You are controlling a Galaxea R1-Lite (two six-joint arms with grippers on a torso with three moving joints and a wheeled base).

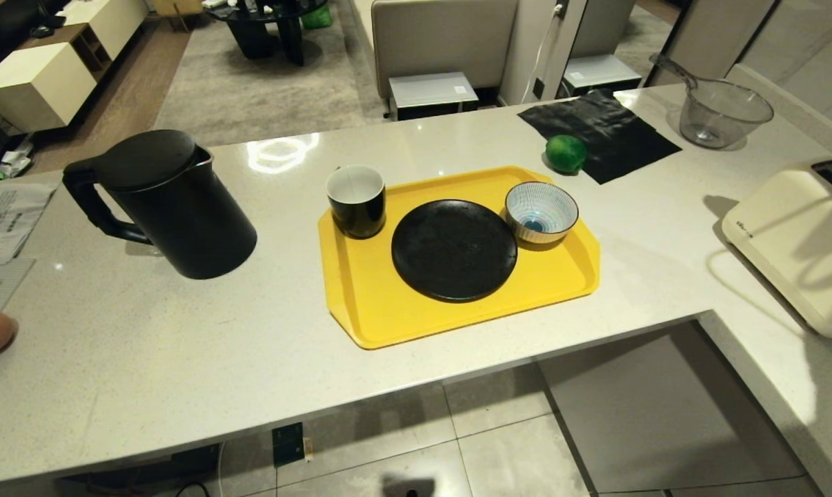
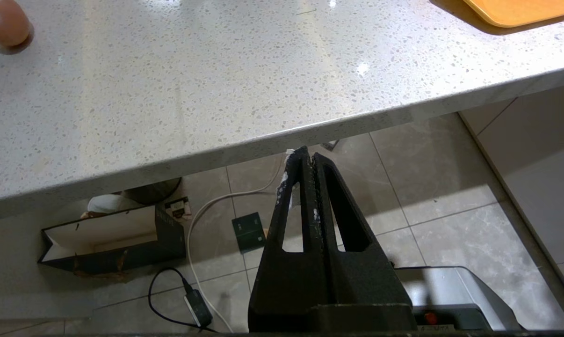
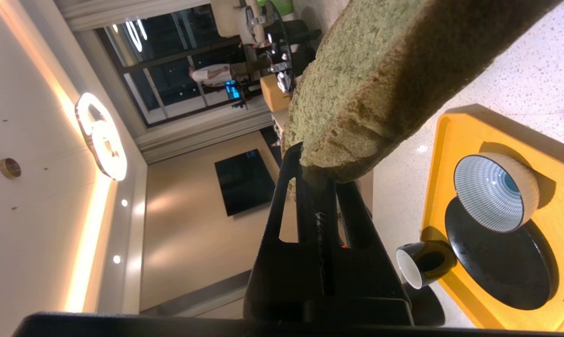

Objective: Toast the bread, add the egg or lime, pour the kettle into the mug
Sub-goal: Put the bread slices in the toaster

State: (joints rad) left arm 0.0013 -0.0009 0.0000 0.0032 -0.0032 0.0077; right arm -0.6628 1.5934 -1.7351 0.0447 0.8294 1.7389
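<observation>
Firmly between right claw [image 3: 315, 161] fingers: bread [image 3: 357, 93].

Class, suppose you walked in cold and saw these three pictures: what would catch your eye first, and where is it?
First, the bright yellow tray in the middle of the pale counter, carrying a black plate, a black mug and a striped bowl. Next, the tall black kettle to its left. Then, in the right wrist view, the greenish bread pinched by the right gripper above the counter.
</observation>
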